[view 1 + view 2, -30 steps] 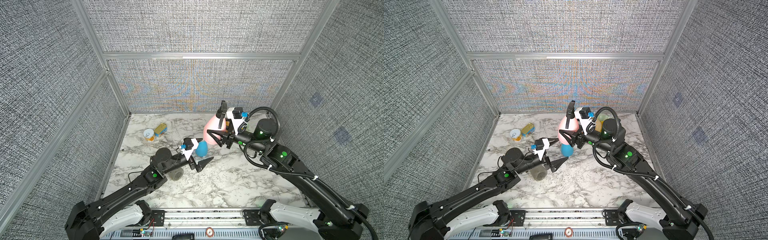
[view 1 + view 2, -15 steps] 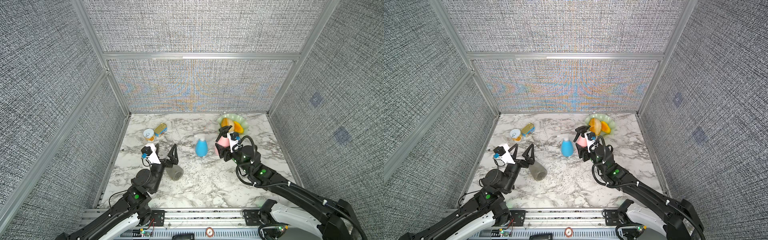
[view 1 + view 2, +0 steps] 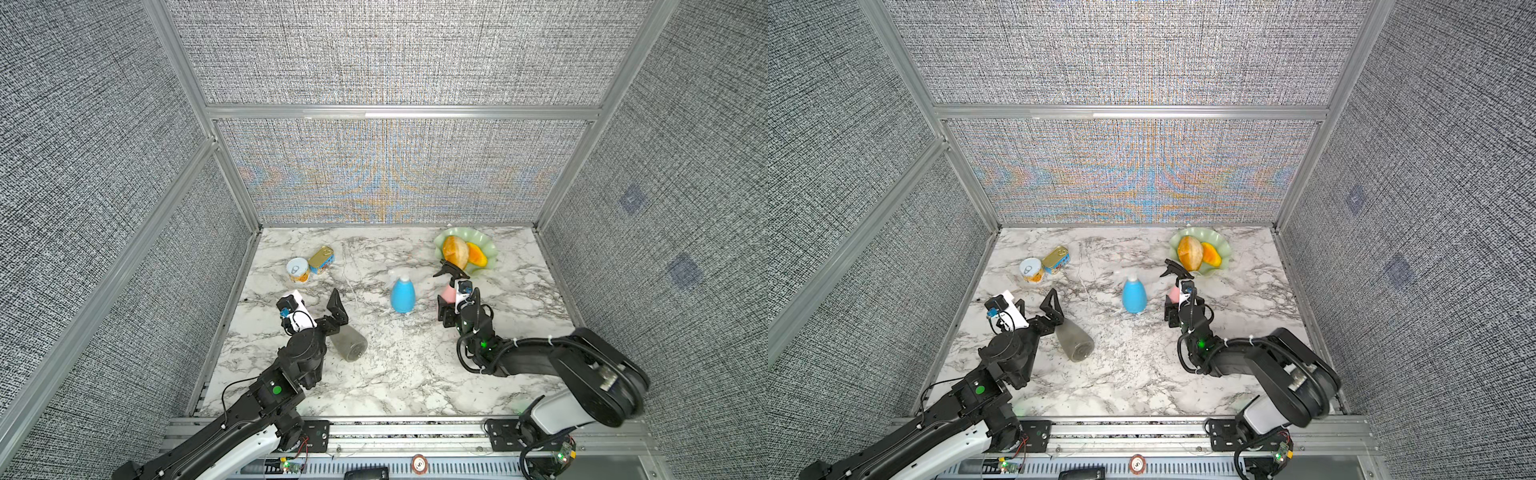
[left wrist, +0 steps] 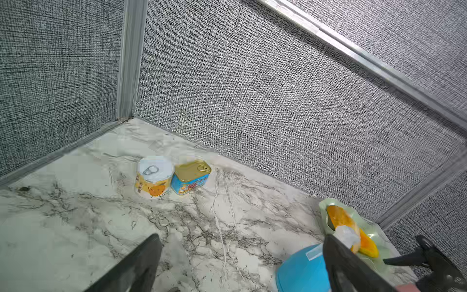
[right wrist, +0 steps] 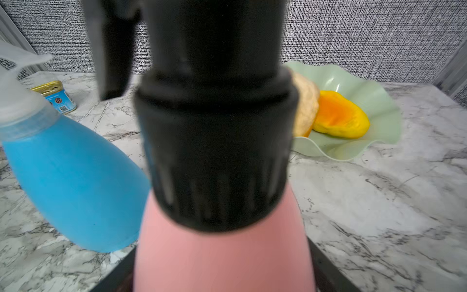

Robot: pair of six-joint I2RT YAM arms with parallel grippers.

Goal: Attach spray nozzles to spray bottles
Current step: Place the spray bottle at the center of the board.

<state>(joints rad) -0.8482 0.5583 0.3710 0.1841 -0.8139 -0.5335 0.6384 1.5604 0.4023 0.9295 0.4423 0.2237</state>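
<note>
The left fingers [image 4: 136,265] gape wide, empty, by the lying grey bottle [image 3: 349,343]. The right fingers [image 5: 326,273] grip the pink bottle [image 5: 222,252], black nozzle [image 5: 214,126] fitted.

Round can [image 3: 298,270], rectangular tin [image 3: 322,259], fruit dish [image 3: 490,249]

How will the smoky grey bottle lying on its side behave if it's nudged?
Likely to roll: the grey bottle lies on its round side on the smooth marble table. Being tapered, it would probably curve rather than roll straight. It looks translucent and empty, so probably light and easily knocked away.
</note>
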